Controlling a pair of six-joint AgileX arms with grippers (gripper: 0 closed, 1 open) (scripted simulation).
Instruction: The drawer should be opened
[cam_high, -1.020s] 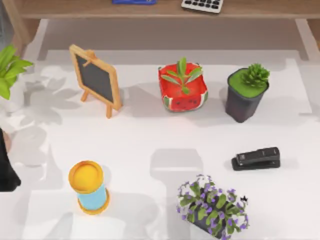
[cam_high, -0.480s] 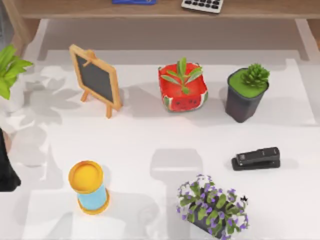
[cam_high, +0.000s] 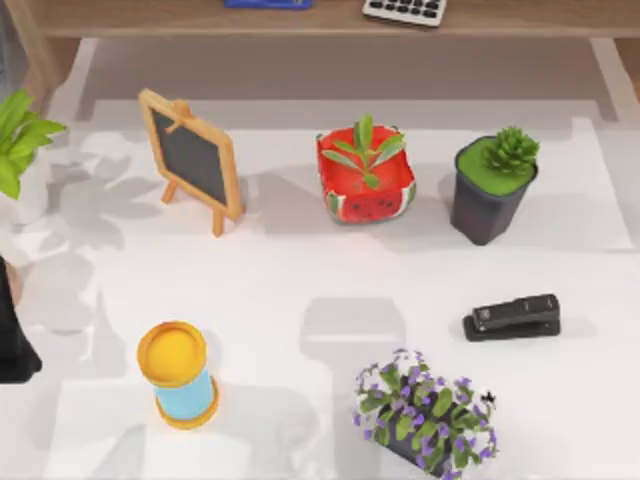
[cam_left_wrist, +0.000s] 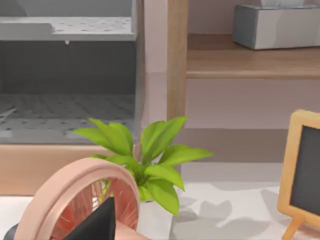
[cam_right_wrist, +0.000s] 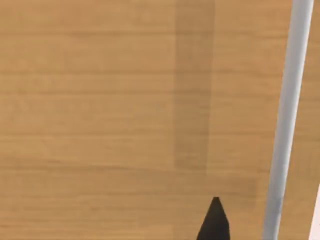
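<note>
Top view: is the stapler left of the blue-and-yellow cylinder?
No, the stapler lies toward the table's right side, while the cylinder stands at the lower left.

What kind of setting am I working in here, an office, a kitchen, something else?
Most likely a desk or home-office corner. A white table carries a stapler, a small chalkboard easel and potted plants, and a wooden shelf at the back holds a calculator.

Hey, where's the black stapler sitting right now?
In the top view, the black stapler lies on the table's right side, below the dark pot with the green succulent and just above the purple flower planter.
</note>
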